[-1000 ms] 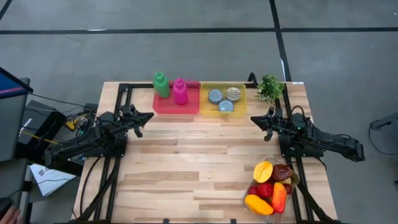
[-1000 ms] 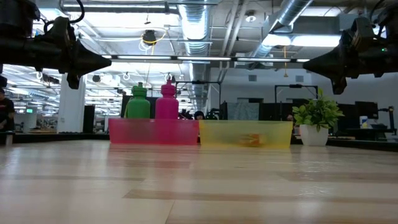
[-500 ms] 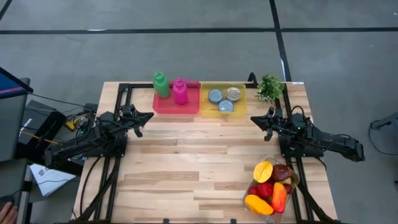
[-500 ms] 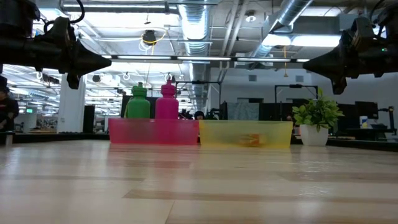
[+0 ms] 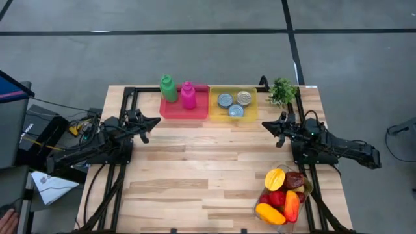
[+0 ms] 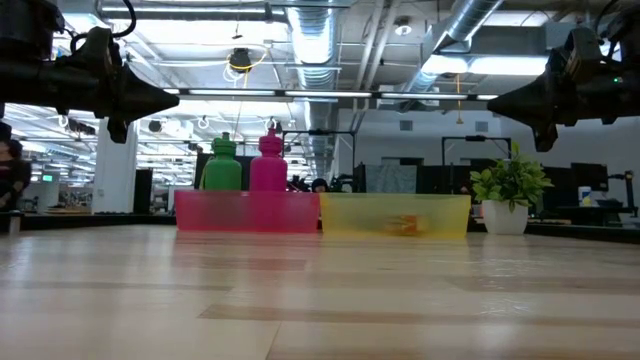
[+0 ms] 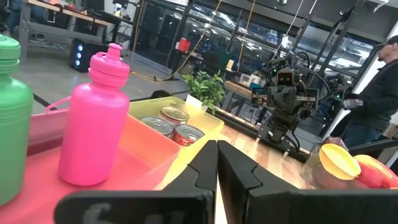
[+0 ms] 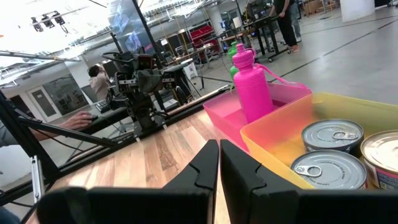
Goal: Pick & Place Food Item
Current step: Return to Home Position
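Stillness is the only news: over the last second neither arm has moved and nothing on the surface [image 5: 208, 169] has shifted.

Nearest, at the lower right of the high view, the fruit bowl [image 5: 284, 195] sits untouched beside the right arm's base.

At mid-frame both arms are drawn back to their own sides. The left claw [image 5: 158, 120] hangs at centre left and the right claw [image 5: 264, 125] at centre right. They point inward at each other, well apart, with bare wood between them. In the low view both ride high in the upper corners, clear of everything. Each wrist view shows its fingers pressed together with only a thin seam between them, and neither is holding anything.

Farther back, along the top edge of the surface, the yellow bin [image 5: 214, 112] holds three cans [image 5: 225, 100]. It touches the pink bin [image 5: 195, 113] to its left, where the pink bottle [image 5: 188, 95] and the green bottle [image 5: 168, 88] stand upright. The plant [image 5: 282, 91] sits just right of the yellow bin.

Farthest off, a person [image 6: 10, 165] at the left edge of the low view has shifted slightly, which is the one visible change.

My reading is that the sorting is done and the arms have already settled into their rest pose, so no food item seems to be waiting on them.
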